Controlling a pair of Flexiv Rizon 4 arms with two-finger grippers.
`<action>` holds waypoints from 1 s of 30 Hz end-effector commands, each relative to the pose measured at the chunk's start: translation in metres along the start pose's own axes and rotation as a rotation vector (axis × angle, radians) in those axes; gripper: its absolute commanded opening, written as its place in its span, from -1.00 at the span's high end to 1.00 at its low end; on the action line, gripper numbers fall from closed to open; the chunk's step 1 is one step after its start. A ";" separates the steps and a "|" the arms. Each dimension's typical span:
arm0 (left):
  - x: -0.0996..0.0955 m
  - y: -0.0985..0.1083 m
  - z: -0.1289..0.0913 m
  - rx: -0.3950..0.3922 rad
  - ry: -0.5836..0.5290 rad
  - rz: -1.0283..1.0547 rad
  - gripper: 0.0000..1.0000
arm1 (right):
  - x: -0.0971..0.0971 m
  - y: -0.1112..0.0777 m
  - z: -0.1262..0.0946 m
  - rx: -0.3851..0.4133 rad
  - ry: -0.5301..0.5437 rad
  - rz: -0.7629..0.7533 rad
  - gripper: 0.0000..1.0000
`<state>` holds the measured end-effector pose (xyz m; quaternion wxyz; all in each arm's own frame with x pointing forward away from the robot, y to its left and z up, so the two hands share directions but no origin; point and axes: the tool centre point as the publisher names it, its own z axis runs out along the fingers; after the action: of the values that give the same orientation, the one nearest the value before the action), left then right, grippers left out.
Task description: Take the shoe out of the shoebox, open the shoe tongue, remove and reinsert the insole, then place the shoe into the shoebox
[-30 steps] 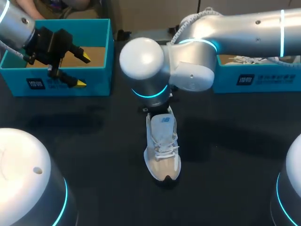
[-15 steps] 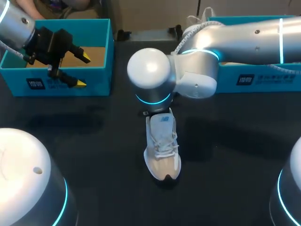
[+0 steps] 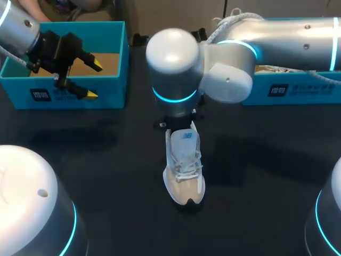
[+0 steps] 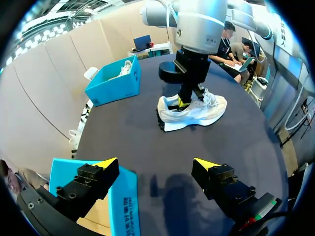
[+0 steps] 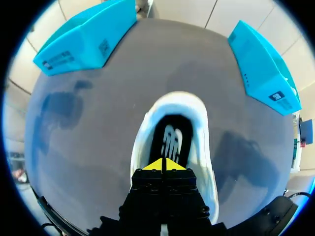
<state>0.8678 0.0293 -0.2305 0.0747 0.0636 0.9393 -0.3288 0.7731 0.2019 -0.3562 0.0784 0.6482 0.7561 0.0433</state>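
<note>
Head view, centre of frame: a white sneaker [image 3: 184, 166] is seen upright on its sole on the dark table [image 3: 106, 160]. The toe is pointed to the lower edge and the heel to the upper edge. It lies outside both boxes, roughly between them.

Upper left of frame: a blue shoebox [image 3: 115, 64] is noted, open-topped, with a brown cardboard floor showing. The left gripper [image 3: 78, 74] is held above its front wall. The claw is spread wide, the yellow tips are well apart, and nothing is held between them.

Upper right of frame: a second blue shoebox [image 3: 290, 92] is largely covered by the right arm [image 3: 277, 37]. Something white with laces is glimpsed inside it; more cannot be told.

The right arm is brought in from the right edge past the middle. Its wrist is set directly over the heel end of the sneaker, so the claw is mostly hidden in this view.

Right wrist view: the right gripper [image 5: 164, 165] is seen with its two yellow tips pressed together, and nothing is visible between them. It is poised just over the sneaker's opening. A dark insole [image 5: 170, 140] is seen inside, ahead of the tips.

Left wrist view: the sneaker is seen side-on, well ahead of the spread fingers. The right claw is lowered into or against the sneaker's collar; contact cannot be told.
</note>
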 end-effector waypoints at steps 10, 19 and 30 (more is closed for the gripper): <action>0.000 -0.001 0.000 -0.004 0.002 -0.001 -1.00 | -0.007 -0.003 -0.028 0.270 0.107 -0.029 1.00; 0.000 -0.001 0.000 -0.004 0.002 -0.001 -1.00 | 0.003 -0.016 -0.029 0.316 0.106 0.016 1.00; 0.000 -0.001 0.000 -0.004 0.002 -0.001 -1.00 | 0.003 -0.018 -0.020 0.299 0.107 0.043 -1.00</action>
<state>0.8678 0.0292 -0.2305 0.0747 0.0636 0.9393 -0.3288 0.7528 0.2042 -0.3381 -0.0596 0.6657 0.7429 -0.0385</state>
